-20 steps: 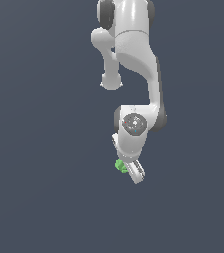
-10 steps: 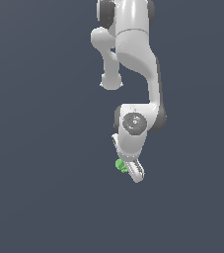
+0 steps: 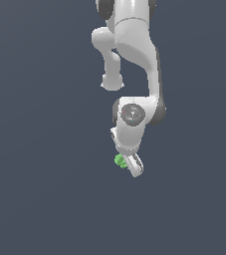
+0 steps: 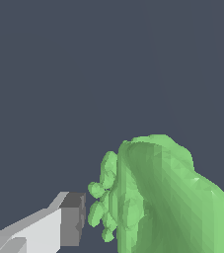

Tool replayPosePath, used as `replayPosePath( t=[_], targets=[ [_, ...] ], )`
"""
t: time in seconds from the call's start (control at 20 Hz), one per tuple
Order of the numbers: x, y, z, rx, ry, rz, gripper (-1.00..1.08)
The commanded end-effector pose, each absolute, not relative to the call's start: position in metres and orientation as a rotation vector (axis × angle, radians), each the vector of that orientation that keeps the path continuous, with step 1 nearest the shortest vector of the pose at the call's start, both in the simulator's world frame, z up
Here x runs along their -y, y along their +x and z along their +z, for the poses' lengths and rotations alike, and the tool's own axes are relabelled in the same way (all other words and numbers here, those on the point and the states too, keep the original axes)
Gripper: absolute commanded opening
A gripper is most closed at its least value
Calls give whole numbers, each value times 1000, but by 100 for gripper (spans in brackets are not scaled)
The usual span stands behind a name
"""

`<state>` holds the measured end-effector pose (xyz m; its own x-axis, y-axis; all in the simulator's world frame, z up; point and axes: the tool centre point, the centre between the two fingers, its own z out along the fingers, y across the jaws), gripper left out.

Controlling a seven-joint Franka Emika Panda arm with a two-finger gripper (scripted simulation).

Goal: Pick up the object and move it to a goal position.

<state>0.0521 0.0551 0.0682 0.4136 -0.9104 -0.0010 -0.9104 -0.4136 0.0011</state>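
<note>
Exterior view showed the white arm (image 3: pixel 134 60) reaching down, the green object (image 3: pixel 120 161) tucked at its gripper (image 3: pixel 130 166). In the wrist view the object (image 4: pixel 168 197) sat between the gray fingertips (image 4: pixel 73 217), seemingly pinched, filling the gap.

No text, label, brand, number or sign can be read in either view. The white arm (image 3: pixel 134 60) carries no legible marking; the round dark cap on its wrist joint (image 3: pixel 132 114) shows only a tiny reddish speck, too small to make out. The green object (image 4: pixel 168 197) has a plain faceted surface with nothing written on it, and the flat dark grey background is bare of any print.
</note>
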Motion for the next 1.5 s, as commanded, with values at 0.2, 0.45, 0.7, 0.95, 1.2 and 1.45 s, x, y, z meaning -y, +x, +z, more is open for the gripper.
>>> replayPosePath(
  t=[0.2, 0.45, 0.7, 0.95, 1.2, 1.45],
  targets=[
    [-42, 24, 96, 1702, 2642, -2, -100],
    [-28, -4, 125, 1702, 2643, -3, -100],
    [-14, -34, 154, 1703, 2643, -4, -100],
    [0, -63, 184, 1703, 2644, -5, -100],
    [15, -91, 214, 1702, 2644, -4, -100],
    [27, -113, 239, 1702, 2643, -3, -100]
  ],
)
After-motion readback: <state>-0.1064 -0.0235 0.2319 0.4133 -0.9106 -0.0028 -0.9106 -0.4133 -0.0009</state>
